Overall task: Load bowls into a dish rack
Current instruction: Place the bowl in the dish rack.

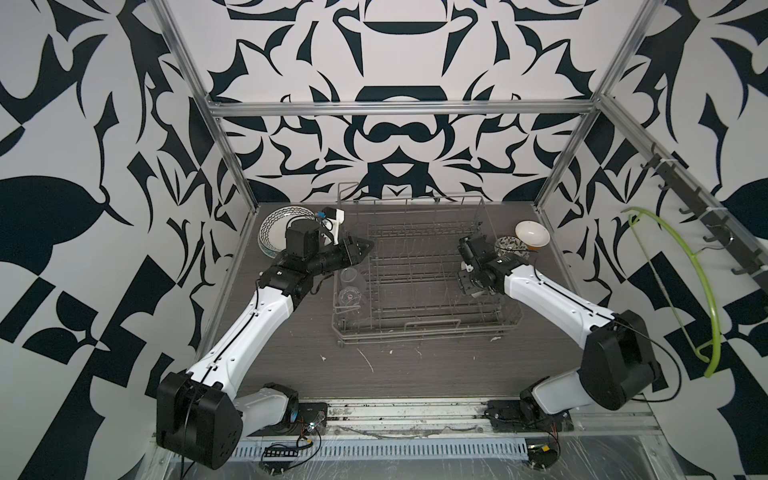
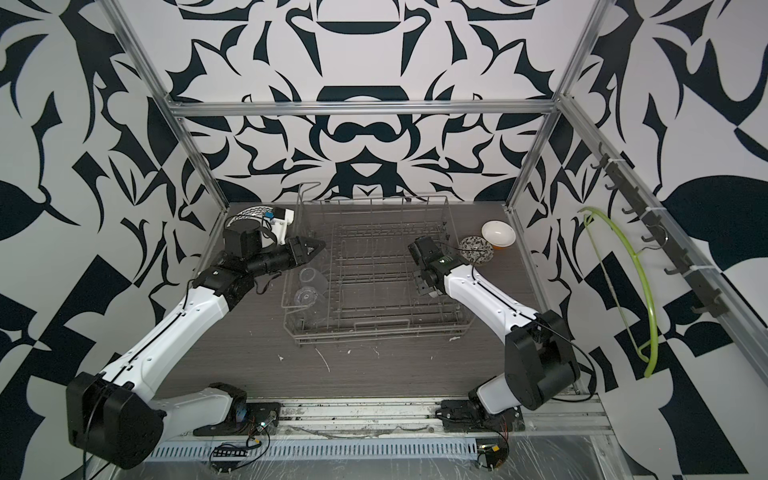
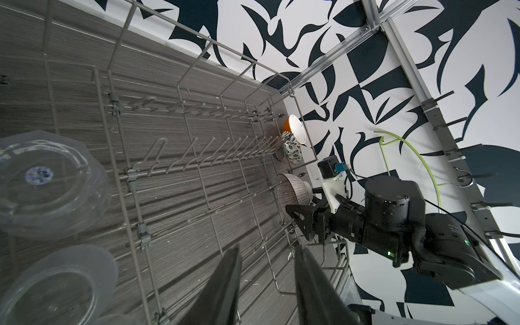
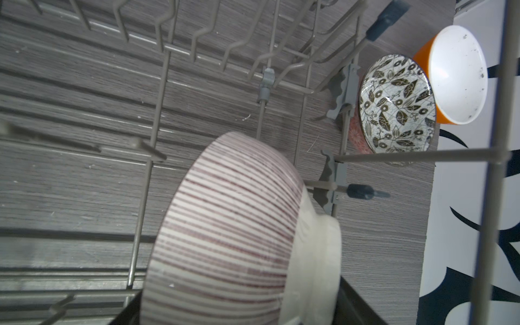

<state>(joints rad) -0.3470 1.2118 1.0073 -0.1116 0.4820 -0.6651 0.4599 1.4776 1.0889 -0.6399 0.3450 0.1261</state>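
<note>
I see open room mid dish rack [image 1: 432,322]; glasses [image 1: 352,286] crowd its left end, the striped bowl [image 4: 225,225] its right

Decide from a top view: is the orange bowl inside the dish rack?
No, the orange bowl sits on the table outside the dish rack.

striped bowl [image 4: 230,225]: tilted, inside dish rack [image 1: 432,320] | floral bowl [image 4: 396,107], orange bowl [image 4: 455,76]: outside, just beside it
</note>
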